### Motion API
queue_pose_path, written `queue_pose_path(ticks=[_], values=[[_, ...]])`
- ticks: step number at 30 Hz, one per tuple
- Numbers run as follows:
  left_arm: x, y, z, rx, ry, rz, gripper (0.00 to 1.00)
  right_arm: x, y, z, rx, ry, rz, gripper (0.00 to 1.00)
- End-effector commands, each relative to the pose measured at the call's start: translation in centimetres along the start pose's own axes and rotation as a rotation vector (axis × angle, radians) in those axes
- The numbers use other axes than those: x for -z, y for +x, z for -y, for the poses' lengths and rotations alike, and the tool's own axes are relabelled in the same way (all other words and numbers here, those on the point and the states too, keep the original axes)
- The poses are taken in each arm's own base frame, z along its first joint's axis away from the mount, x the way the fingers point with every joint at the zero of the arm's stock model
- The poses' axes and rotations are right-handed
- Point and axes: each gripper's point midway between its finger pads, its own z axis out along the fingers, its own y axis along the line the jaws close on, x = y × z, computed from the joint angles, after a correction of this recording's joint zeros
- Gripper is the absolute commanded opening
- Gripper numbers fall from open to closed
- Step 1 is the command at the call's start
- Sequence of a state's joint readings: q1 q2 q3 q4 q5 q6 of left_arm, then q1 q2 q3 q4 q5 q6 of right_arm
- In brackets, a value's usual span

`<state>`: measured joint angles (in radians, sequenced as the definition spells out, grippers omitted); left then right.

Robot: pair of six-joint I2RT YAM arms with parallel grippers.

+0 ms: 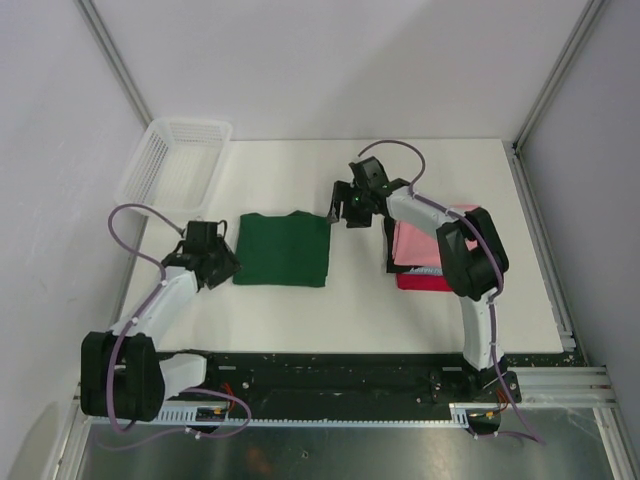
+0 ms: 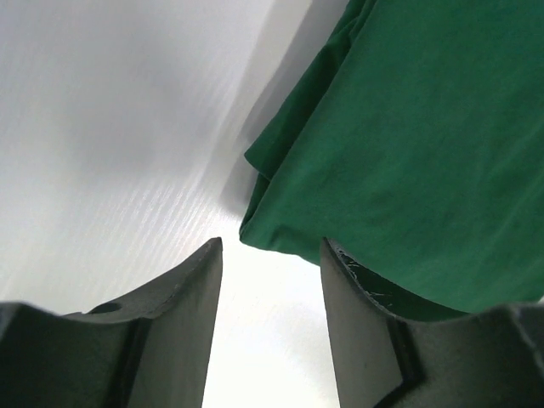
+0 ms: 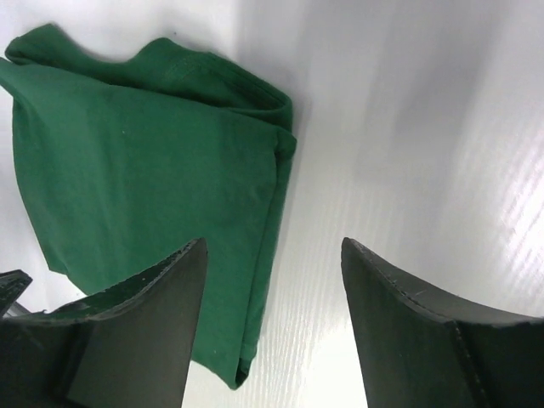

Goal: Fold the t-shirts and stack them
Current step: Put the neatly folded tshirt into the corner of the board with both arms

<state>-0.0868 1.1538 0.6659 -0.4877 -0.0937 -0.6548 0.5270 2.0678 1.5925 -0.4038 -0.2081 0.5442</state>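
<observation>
The dark green t-shirt (image 1: 284, 249) lies folded into a rough square in the middle of the table. It also shows in the left wrist view (image 2: 408, 153) and the right wrist view (image 3: 153, 195). A pink folded t-shirt (image 1: 412, 240) lies on a red folded t-shirt (image 1: 420, 281) at the right, partly hidden by my right arm. My left gripper (image 1: 226, 262) is open and empty at the green shirt's left edge; its fingertips (image 2: 208, 255) are off the cloth. My right gripper (image 1: 340, 212) is open and empty just past the shirt's far right corner.
A white mesh basket (image 1: 175, 163) stands at the back left. The white table (image 1: 300, 310) ends at a black rail in front. Walls and metal posts close in on both sides.
</observation>
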Motion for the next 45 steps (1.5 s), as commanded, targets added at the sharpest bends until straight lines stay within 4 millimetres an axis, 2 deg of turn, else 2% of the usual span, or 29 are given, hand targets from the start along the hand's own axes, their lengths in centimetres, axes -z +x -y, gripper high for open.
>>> queue_pose_path(ticks=[1, 7, 12, 24, 30, 33, 37, 40, 45], values=[[-0.4, -0.4, -0.1, -0.031, -0.017, -0.016, 0.54, -1.6, -0.3, -1.8, 0.063, -0.107, 0.014, 0.70], [-1.7, 0.4, 0.1, -0.021, -0.022, -0.068, 0.54, -3.9, 0.8, -1.5, 0.073, -0.089, -0.020, 0.72], [-2.3, 0.4, 0.3, -0.012, -0.025, -0.075, 0.54, -5.4, 1.3, -1.4, 0.085, -0.066, -0.034, 0.73], [-4.0, 0.3, 0.2, 0.007, -0.062, -0.087, 0.48, -7.4, 2.4, -1.2, 0.054, 0.018, -0.017, 0.72], [-4.3, 0.0, 0.6, 0.010, -0.057, -0.090, 0.43, -8.6, 3.1, -0.9, 0.016, 0.026, -0.023, 0.71], [-4.5, 0.0, 0.7, 0.012, -0.054, -0.096, 0.33, -8.9, 3.2, -0.7, -0.003, 0.038, -0.020, 0.69], [-4.5, 0.0, 1.1, 0.008, -0.042, -0.103, 0.15, -8.9, 3.4, -0.9, -0.034, 0.054, -0.015, 0.62], [-4.3, -0.4, 1.4, 0.001, -0.028, -0.096, 0.05, -8.7, 3.6, -1.5, -0.043, 0.079, 0.000, 0.51], [-3.8, -0.8, 2.2, -0.011, 0.009, -0.092, 0.00, -8.2, 3.7, -3.1, -0.048, 0.087, 0.024, 0.31]])
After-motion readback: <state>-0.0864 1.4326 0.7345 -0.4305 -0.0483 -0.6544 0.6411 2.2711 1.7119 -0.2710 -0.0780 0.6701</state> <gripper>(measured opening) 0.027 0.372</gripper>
